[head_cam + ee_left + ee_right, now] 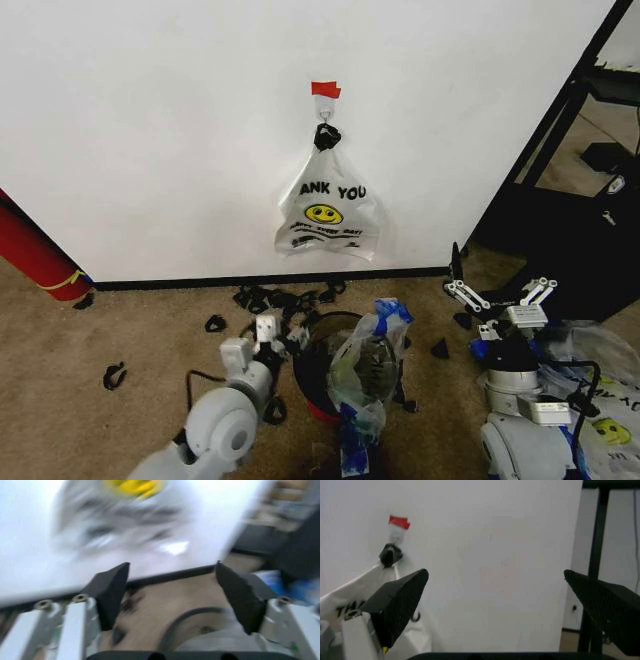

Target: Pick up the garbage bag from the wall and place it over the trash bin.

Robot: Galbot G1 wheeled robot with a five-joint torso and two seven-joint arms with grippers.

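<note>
Approach step: garbage bag (327, 215) hangs on the wall (150, 130) hook. Both grippers, left (268, 332) and right (500, 297), fingers released. Next: reach for the handles.

The head camera looks down from far at the wall (150, 130). Both wrist cameras face the same wall from closer, sharing the hanging bag (328, 212).
</note>
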